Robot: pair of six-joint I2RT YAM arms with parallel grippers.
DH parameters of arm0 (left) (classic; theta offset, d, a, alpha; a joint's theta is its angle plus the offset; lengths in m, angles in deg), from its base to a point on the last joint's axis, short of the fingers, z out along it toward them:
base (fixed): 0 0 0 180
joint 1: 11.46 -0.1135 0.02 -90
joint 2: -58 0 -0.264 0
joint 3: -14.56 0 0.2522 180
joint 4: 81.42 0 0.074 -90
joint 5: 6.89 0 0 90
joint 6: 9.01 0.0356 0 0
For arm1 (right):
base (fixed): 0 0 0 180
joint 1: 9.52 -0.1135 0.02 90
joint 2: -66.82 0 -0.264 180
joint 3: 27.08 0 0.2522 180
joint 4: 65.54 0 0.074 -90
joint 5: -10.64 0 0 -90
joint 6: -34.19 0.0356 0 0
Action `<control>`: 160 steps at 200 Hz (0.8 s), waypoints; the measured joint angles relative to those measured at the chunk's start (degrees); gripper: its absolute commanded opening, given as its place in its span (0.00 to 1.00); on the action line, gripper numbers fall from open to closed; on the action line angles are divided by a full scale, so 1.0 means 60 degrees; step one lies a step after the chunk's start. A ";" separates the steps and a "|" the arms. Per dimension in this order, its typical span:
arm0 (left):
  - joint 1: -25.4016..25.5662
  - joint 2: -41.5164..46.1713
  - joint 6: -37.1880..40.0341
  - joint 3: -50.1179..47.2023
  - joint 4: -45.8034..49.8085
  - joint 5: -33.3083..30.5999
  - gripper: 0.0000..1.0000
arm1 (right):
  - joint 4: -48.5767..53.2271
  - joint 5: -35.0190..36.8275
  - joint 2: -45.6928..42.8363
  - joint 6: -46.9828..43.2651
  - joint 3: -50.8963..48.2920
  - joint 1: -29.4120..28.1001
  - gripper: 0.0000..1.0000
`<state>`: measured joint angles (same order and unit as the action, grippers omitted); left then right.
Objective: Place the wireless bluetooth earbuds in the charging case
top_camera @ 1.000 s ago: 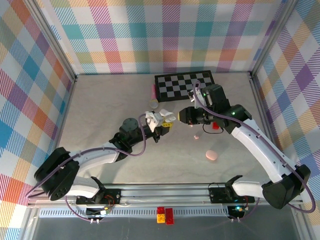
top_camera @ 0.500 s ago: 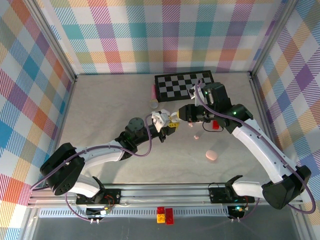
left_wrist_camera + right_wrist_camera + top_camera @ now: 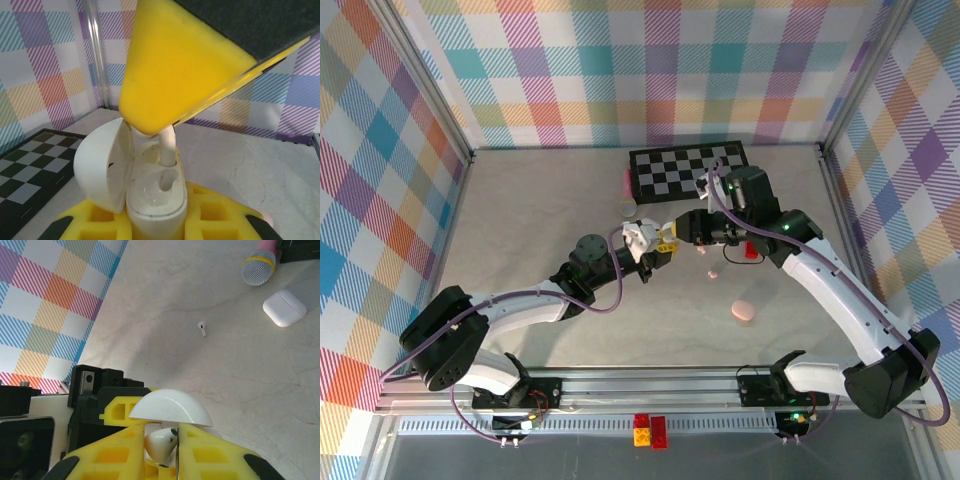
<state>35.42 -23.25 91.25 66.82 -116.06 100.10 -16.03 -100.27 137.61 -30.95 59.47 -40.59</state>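
Above the worktop (image 3: 520,220), the left hand (image 3: 645,248) clamps an open white pebble-shaped plastic case (image 3: 155,200). The right hand (image 3: 671,234), pinching a white stemmed earbud (image 3: 168,147), should lower it straight and release only once it is seated.

Over the last second my left tool (image 3: 645,243) has swung right with the charging case (image 3: 150,185) it grips, and my right tool (image 3: 672,232) has barely moved. The gap between them has closed. The earbud (image 3: 168,145) pinched in my right tool now reaches stem-first into the open case.
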 measured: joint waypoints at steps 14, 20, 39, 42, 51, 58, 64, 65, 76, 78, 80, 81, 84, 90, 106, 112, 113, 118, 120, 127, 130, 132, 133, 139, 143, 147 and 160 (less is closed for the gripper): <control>0.0000 0.0000 -0.0025 0.0000 0.0004 -0.0004 0.02 | -0.0033 -0.0004 0.0000 -0.0004 -0.0025 0.0000 0.19; 0.0000 0.0000 -0.0033 0.0000 0.0000 -0.0004 0.02 | -0.0040 -0.0007 0.0000 0.0000 -0.0040 0.0000 0.19; 0.0000 0.0000 -0.0058 0.0004 0.0000 -0.0004 0.02 | -0.0047 -0.0007 0.0015 0.0000 -0.0087 0.0000 0.21; 0.0000 0.0000 -0.0058 0.0004 -0.0004 -0.0004 0.02 | -0.0047 -0.0004 0.0022 0.0000 -0.0087 0.0000 0.22; 0.0000 0.0000 -0.0062 0.0004 0.0000 -0.0015 0.03 | -0.0044 0.0000 0.0047 0.0015 -0.0087 0.0000 0.27; 0.0000 0.0000 -0.0062 0.0007 0.0000 -0.0029 0.02 | -0.0040 0.0000 0.0069 0.0036 -0.0087 0.0000 0.30; 0.0000 0.0000 -0.0062 0.0015 0.0011 -0.0033 0.03 | -0.0033 0.0015 0.0087 0.0036 -0.0091 0.0000 0.31; 0.0000 0.0000 -0.0062 0.0018 0.0011 -0.0033 0.02 | -0.0029 0.0015 0.0087 0.0033 -0.0091 0.0000 0.32; 0.0000 0.0000 -0.0066 0.0025 0.0051 -0.0044 0.03 | -0.0036 0.0033 0.0091 0.0000 -0.0091 0.0000 0.34; 0.0000 0.0000 -0.0066 0.0029 0.0055 -0.0040 0.03 | -0.0033 0.0040 0.0087 0.0011 -0.0091 0.0000 0.35; 0.0000 0.0000 -0.0062 0.0029 0.0058 -0.0036 0.03 | -0.0036 0.0036 0.0087 0.0004 -0.0091 0.0000 0.35; 0.0000 0.0000 -0.0066 0.0033 0.0058 -0.0040 0.03 | -0.0036 0.0033 0.0087 -0.0007 -0.0091 0.0000 0.35; 0.0000 0.0000 -0.0066 0.0036 0.0062 -0.0044 0.03 | -0.0036 0.0036 0.0084 0.0004 -0.0091 0.0000 0.36; 0.0000 0.0000 -0.0066 0.0047 0.0073 -0.0051 0.03 | -0.0047 0.0036 0.0084 -0.0004 -0.0091 0.0000 0.37; 0.0000 0.0000 -0.0066 0.0047 0.0091 -0.0080 0.03 | -0.0062 0.0055 0.0066 -0.0004 -0.0091 0.0000 0.41; 0.0000 0.0000 -0.0066 0.0047 0.0095 -0.0102 0.03 | -0.0062 0.0091 0.0044 0.0000 -0.0091 0.0000 0.42; 0.0000 0.0000 -0.0066 0.0047 0.0095 -0.0102 0.03 | -0.0062 0.0102 0.0040 -0.0007 -0.0091 0.0000 0.42; 0.0000 0.0004 -0.0066 0.0047 0.0091 -0.0109 0.03 | -0.0062 0.0135 0.0011 -0.0004 -0.0091 0.0000 0.44; 0.0000 0.0007 -0.0066 0.0047 0.0091 -0.0113 0.03 | -0.0062 0.0153 0.0004 -0.0015 -0.0091 0.0000 0.44; 0.0000 0.0040 -0.0062 0.0047 0.0098 -0.0142 0.03 | -0.0055 0.0197 -0.0033 -0.0018 -0.0091 0.0000 0.47; 0.0000 0.0055 -0.0062 0.0047 0.0102 -0.0153 0.03 | -0.0055 0.0226 -0.0051 -0.0033 -0.0091 0.0000 0.47; 0.0000 0.0069 -0.0062 0.0047 0.0102 -0.0178 0.03 | -0.0051 0.0240 -0.0066 -0.0018 -0.0091 0.0000 0.48; 0.0000 0.0080 -0.0062 0.0047 0.0106 -0.0178 0.03 | -0.0051 0.0240 -0.0066 -0.0022 -0.0091 0.0000 0.49; -0.0004 0.0138 -0.0062 0.0047 0.0106 -0.0211 0.03 | -0.0044 0.0291 -0.0102 -0.0044 -0.0091 0.0004 0.50; -0.0004 0.0175 -0.0058 0.0047 0.0106 -0.0211 0.03 | -0.0036 0.0310 -0.0120 -0.0069 -0.0091 0.0000 0.51; -0.0004 0.0226 -0.0062 0.0047 0.0106 -0.0222 0.03 | -0.0022 0.0335 -0.0135 -0.0073 -0.0091 0.0000 0.52; -0.0033 0.0412 -0.0066 0.0029 0.0106 -0.0280 0.03 | -0.0018 0.0386 -0.0171 -0.0102 -0.0091 0.0000 0.55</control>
<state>35.22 -20.78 90.86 67.00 -115.43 98.42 -16.14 -97.95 136.58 -31.56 58.93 -40.59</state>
